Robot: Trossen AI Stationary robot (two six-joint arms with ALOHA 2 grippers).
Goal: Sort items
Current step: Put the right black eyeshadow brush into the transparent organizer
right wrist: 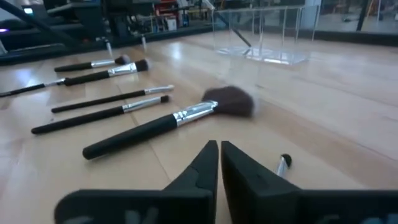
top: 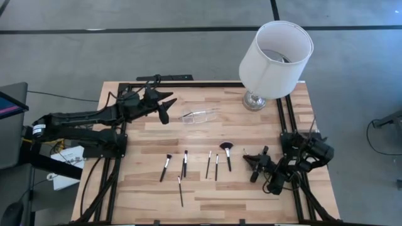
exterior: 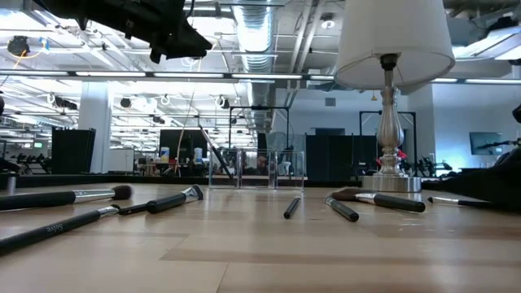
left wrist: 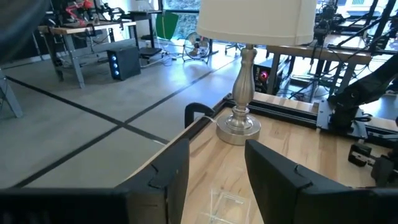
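Several slim black-handled makeup brushes (top: 184,163) lie flat on the wooden table's middle, in a loose row. The one with a fluffy head (top: 227,153) is at the row's right end, and shows in the right wrist view as the biggest brush (right wrist: 186,118). My left gripper (top: 166,110) hangs open above the table's far left, just left of the clear container (top: 201,115). Between its fingers (left wrist: 214,180) the container (left wrist: 227,205) shows below. My right gripper (top: 247,157) sits shut and low at the right, pointing at the fluffy brush (right wrist: 219,162). One dark brush (right wrist: 242,38) leans inside the container.
A big white-shaded lamp (top: 274,53) stands on its silvery base (top: 254,100) at the table's far right corner. Black rails (top: 286,116) run along the table's left and right sides. Bare wood lies near the front edge and between the container and the brush row.
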